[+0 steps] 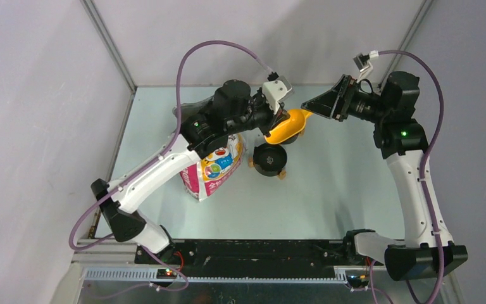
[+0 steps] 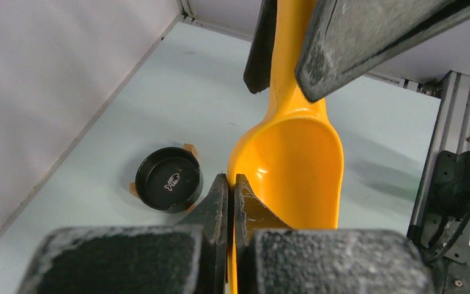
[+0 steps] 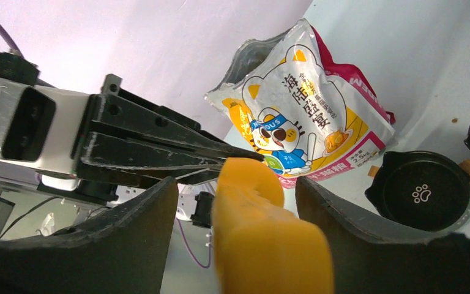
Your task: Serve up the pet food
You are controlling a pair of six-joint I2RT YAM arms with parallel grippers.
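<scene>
Our left fingers [image 2: 217,205] are pressed together on the rim of the yellow scoop [image 2: 294,165], pinching the wall of its bowl end. Our right fingers [image 3: 141,226] are spread to either side of the scoop's handle, with a gap showing on both sides, so we judge they are not gripping it. The scoop's long axis runs straight from one pair of fingers to the other, held in the air above the worktop [image 1: 329,190]. Its hollow is empty.

We see no pet food in any view; we take it to be inside the bag [image 3: 306,116], whose top is crumpled and partly under our left arm. The bag lies on the left arm's side, well apart from the right fingers, with the black bowl [image 1: 269,158] between. If the right fingers take the handle, they must reach across past that bowl to the bag.
</scene>
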